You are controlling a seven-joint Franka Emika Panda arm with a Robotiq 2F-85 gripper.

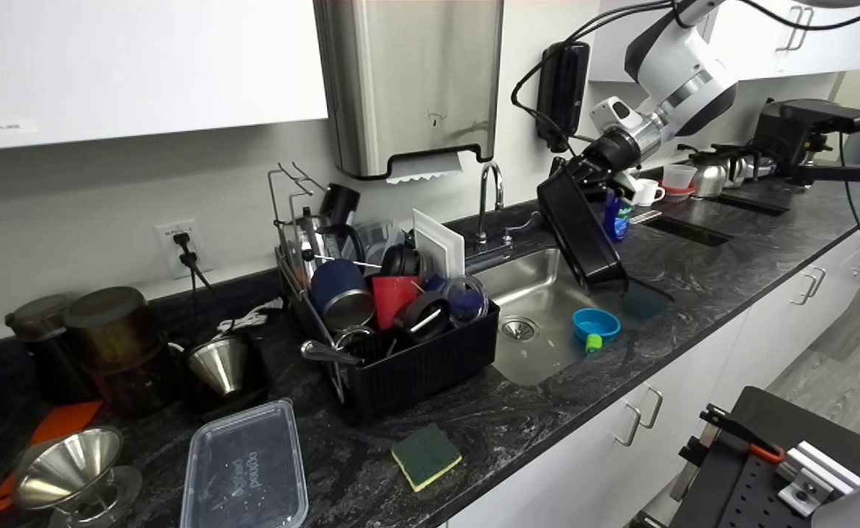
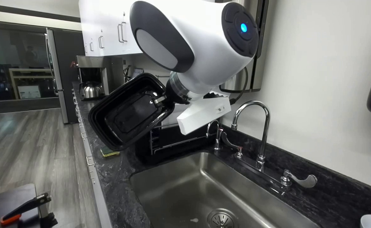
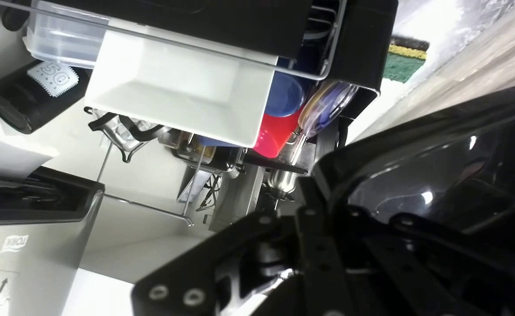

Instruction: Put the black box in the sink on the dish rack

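Observation:
The black box (image 1: 572,231) is a shallow rectangular container, held tilted in the air over the sink (image 1: 536,293). In an exterior view its hollow inside faces the camera; the box (image 2: 130,110) is gripped at one end by its rim. My gripper (image 2: 160,100) is shut on that rim. In the wrist view the box (image 3: 441,175) fills the right side, and the gripper (image 3: 321,197) is dark and partly blurred. The dish rack (image 1: 430,367) stands on the counter beside the sink, filled with cups, a white dish (image 3: 182,83) and other items.
A blue bowl (image 1: 595,323) with a green item is in the sink. Faucets (image 2: 261,136) rise behind it. A paper towel dispenser (image 1: 422,81) hangs above the rack. A sponge (image 1: 427,455) and a clear lid (image 1: 246,469) lie in front of the rack.

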